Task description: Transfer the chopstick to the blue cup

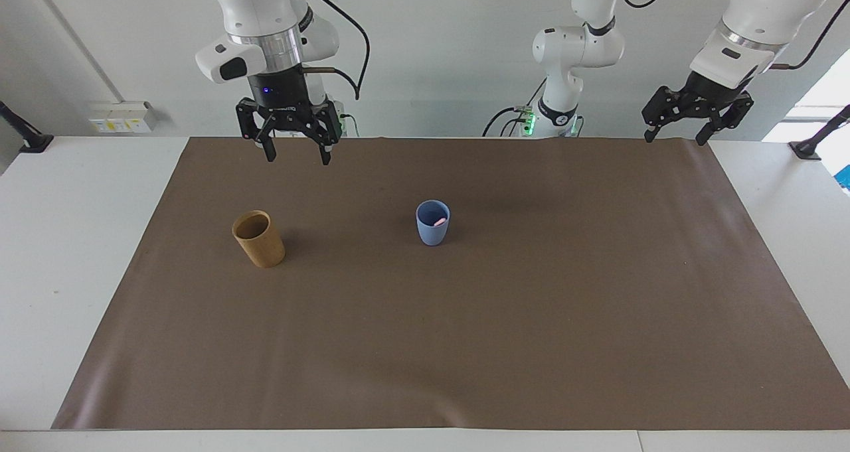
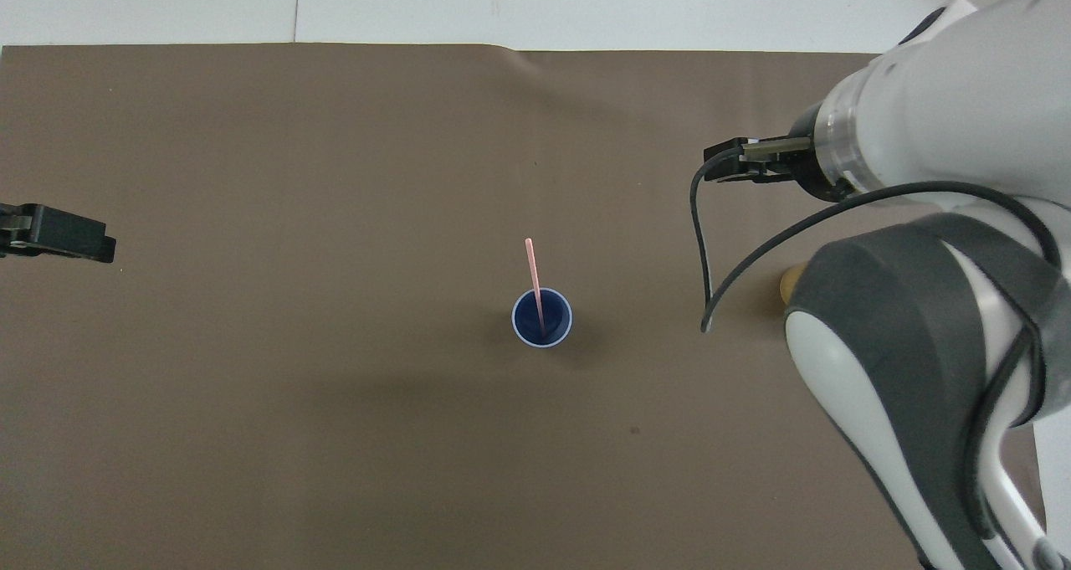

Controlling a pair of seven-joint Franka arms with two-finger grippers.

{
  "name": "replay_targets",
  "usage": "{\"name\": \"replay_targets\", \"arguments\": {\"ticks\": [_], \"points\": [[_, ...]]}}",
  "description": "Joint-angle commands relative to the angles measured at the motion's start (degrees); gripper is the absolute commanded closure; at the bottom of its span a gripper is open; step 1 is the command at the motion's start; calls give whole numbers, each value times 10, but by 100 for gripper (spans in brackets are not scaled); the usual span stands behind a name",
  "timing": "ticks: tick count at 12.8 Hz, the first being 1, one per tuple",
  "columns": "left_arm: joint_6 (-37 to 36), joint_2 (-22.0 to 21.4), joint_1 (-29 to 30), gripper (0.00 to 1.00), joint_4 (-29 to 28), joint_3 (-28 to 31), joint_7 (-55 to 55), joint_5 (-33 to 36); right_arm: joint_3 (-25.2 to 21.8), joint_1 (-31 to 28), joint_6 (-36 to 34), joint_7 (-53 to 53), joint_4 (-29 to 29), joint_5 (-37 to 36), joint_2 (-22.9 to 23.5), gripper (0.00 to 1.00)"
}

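My workspace was evenly and brightly lit, with daylight glaring from a window [image 1: 823,93] at the facing frame's right edge. Shadows on my brown mat [image 1: 465,319] stayed soft and faint, and both pictures were sharp.

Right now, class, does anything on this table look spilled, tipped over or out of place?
Nothing stands out. The blue cup stands upright with the chopstick in it, leaning against its rim. The tan cup also stands upright.

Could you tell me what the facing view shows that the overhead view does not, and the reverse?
Only the facing view shows the whole tan cup, the open right gripper raised empty, and the open left gripper waiting. Only the overhead view shows the chopstick sticking out above the rim. Both show the blue cup on the brown mat.
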Motion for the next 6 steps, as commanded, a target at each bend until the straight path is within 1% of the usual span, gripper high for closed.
{"name": "replay_targets", "arguments": {"ticks": [1,3,6], "points": [[-7,-7,8,0,-5,-6,5,5,7,-46,-32,8,-2,20,-25,0],[-6,-7,8,0,-5,-6,2,5,7,-72,-52,6,-3,21,-33,0],[-6,-7,8,0,-6,-6,2,5,7,-110,-56,-18,-18,20,-49,0]]}}
